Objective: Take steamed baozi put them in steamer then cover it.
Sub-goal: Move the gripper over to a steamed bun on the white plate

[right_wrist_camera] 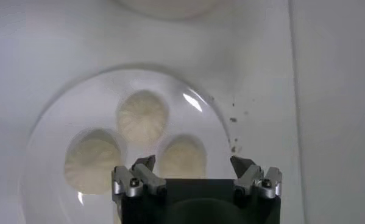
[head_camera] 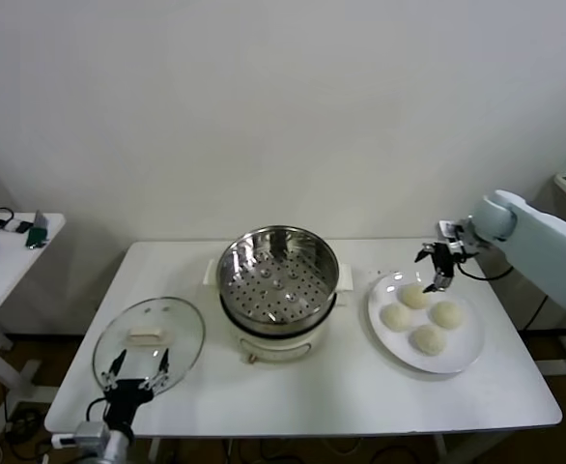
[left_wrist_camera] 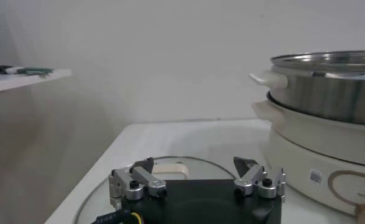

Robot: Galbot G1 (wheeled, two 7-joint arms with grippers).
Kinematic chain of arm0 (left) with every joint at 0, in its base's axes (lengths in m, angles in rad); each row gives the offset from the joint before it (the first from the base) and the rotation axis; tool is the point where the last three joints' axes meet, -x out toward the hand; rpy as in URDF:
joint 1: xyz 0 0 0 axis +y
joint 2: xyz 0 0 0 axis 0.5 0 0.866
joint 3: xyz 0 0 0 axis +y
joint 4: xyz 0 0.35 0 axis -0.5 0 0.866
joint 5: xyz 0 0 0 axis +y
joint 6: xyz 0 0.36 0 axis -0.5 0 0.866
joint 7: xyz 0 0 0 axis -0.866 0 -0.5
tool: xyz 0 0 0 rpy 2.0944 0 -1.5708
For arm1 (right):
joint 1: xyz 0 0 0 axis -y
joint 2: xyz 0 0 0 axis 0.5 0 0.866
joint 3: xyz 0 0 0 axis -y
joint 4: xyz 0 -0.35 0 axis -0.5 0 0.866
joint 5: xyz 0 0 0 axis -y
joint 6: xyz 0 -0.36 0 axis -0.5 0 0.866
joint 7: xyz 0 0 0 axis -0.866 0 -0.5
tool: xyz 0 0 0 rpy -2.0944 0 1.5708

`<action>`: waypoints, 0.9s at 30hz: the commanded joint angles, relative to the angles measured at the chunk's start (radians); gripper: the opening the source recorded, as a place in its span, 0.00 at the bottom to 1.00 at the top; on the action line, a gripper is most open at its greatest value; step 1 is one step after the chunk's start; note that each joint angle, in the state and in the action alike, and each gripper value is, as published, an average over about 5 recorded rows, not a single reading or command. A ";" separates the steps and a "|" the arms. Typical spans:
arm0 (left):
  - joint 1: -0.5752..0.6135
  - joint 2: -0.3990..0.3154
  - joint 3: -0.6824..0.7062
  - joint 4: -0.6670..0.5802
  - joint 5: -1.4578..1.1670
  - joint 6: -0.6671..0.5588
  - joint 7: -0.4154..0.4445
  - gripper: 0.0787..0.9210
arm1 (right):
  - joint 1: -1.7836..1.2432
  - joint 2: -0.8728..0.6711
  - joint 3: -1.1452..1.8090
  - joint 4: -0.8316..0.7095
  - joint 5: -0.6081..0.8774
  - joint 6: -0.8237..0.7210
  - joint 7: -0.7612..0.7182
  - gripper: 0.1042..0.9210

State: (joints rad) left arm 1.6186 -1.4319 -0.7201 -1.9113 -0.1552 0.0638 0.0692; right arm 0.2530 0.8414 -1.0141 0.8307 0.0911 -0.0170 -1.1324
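There are 4 baozi [head_camera: 413, 296] [head_camera: 396, 316] [head_camera: 446, 314] [head_camera: 428, 339], all on 1 plate [head_camera: 468, 356]. There is 1 steamer [head_camera: 278, 271], 1 cover [head_camera: 149, 340] and 1 table [head_camera: 341, 391], with 1 side table [head_camera: 3, 271] to the left. 2 grippers show: the left gripper [head_camera: 139, 363] and the right gripper [head_camera: 441, 272].

pale blue-white right arm [head_camera: 544, 237], black hands w/ silver screwed fingertips [right_wrist_camera: 255, 179], black cable.
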 commanded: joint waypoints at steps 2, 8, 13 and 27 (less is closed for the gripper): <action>-0.001 -0.002 -0.008 0.006 -0.002 -0.002 0.000 0.88 | 0.024 0.132 -0.074 -0.195 -0.067 0.054 -0.060 0.88; 0.003 0.000 -0.015 0.013 -0.002 -0.008 0.000 0.88 | -0.039 0.160 -0.012 -0.247 -0.123 0.078 -0.031 0.88; 0.002 0.002 -0.020 0.019 -0.002 -0.012 -0.001 0.88 | -0.084 0.199 0.052 -0.314 -0.162 0.103 -0.003 0.88; -0.001 0.006 -0.025 0.033 -0.004 -0.018 -0.005 0.88 | -0.123 0.244 0.126 -0.389 -0.230 0.134 0.019 0.88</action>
State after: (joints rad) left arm 1.6190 -1.4261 -0.7460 -1.8814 -0.1587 0.0467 0.0648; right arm 0.1512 1.0558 -0.9238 0.4992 -0.1013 0.0989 -1.1221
